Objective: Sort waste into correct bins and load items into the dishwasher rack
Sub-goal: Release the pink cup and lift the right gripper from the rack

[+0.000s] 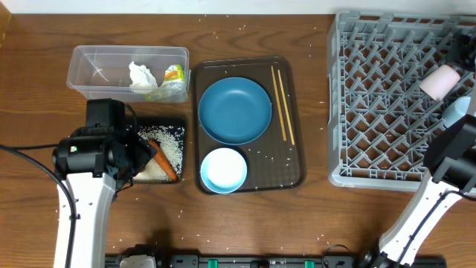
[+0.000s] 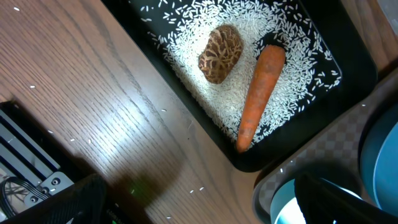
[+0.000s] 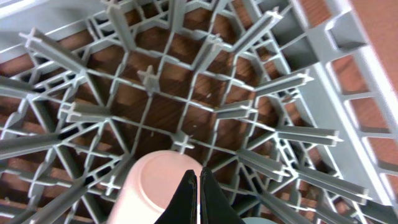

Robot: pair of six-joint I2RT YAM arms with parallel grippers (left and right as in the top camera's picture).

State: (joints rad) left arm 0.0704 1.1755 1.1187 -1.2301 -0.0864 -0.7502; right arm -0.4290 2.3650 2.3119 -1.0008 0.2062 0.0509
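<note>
The orange carrot (image 2: 261,93) and the brown food lump (image 2: 221,54) lie on white rice grains (image 2: 261,37) in the black tray (image 1: 178,125). My left gripper (image 2: 199,208) hangs open over the table just off that tray's corner, holding nothing. The crumpled tissue (image 1: 141,76) and the green-yellow wrapper (image 1: 173,74) sit in the clear tub (image 1: 78,74). A pale pink cup (image 3: 155,186) stands upside down in the grey rack (image 1: 372,112), with a light blue cup (image 1: 455,112) beside it. My right gripper (image 3: 194,177) is shut and empty, just above the pale pink cup's base.
A brown serving tray (image 1: 286,175) between the bins and the rack carries the dark blue plate (image 1: 234,110), the pale bowl (image 1: 223,170) and the wooden chopsticks (image 1: 282,104). Stray rice grains dot the table and the serving tray.
</note>
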